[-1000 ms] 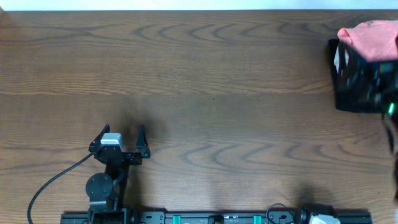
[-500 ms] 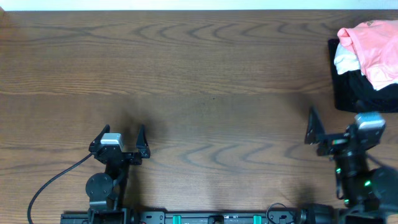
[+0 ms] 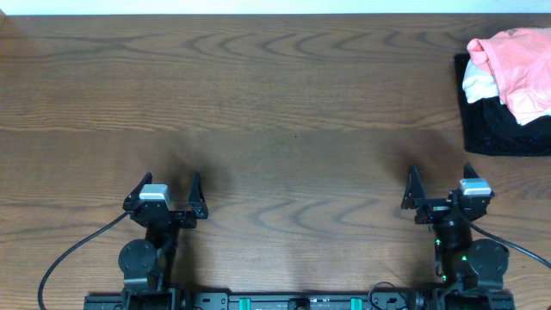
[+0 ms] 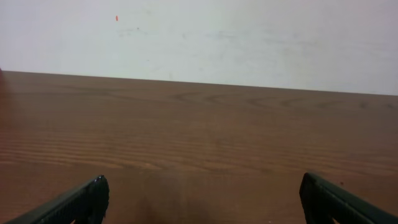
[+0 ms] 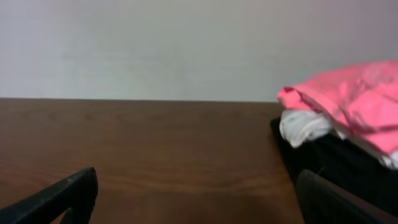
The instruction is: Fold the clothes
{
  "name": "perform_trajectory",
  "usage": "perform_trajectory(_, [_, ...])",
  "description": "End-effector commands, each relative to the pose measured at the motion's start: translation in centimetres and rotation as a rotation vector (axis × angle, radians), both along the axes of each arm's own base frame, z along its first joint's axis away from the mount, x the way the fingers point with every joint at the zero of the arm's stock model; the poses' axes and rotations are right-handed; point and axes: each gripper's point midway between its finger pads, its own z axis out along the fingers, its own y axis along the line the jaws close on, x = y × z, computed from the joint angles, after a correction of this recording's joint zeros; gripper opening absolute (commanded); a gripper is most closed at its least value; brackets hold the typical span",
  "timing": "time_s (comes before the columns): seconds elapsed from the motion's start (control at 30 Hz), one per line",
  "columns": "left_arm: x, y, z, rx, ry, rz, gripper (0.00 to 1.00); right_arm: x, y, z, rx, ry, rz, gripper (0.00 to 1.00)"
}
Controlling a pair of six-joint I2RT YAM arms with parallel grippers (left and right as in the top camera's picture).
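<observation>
Salmon-pink fabric shirt (image 3: pixel 521 65) on white cloth garment (image 3: pixel 478 83), both on black textured mat (image 3: pixel 499 133), far right corner of brown wooden tabletop (image 3: pixel 284 112), right gripper (image 3: pixel 441 181) before mat.

The tabletop (image 3: pixel 275 103) is seen as brown wood grain with a smooth, faintly satin finish. The shirt (image 3: pixel 521 69) is shown as thin, soft, creased salmon-pink cloth, and the white garment (image 3: pixel 479 83) is likewise cloth. The mat (image 3: pixel 495 133) is rendered black and rough-textured. The jaws of the left gripper (image 3: pixel 172 177) and right gripper (image 3: pixel 441 170) are seen as matt black plastic.

white garment (image 3: pixel 479 83) on black mat (image 3: pixel 492 136)
</observation>
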Motion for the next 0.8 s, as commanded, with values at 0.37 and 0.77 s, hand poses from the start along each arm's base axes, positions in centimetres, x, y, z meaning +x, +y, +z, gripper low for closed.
perform_trajectory(0.37, [-0.1,-0.1,-1.5,0.0,0.045,-0.009,0.98,0.1,-0.5,-4.3,0.021,0.033,-0.039,0.99])
perform_trajectory(0.77, [-0.1,-0.1,-1.5,0.0,0.045,-0.009,0.98,0.2,-0.6,-4.2,0.021,0.016,-0.041,0.99])
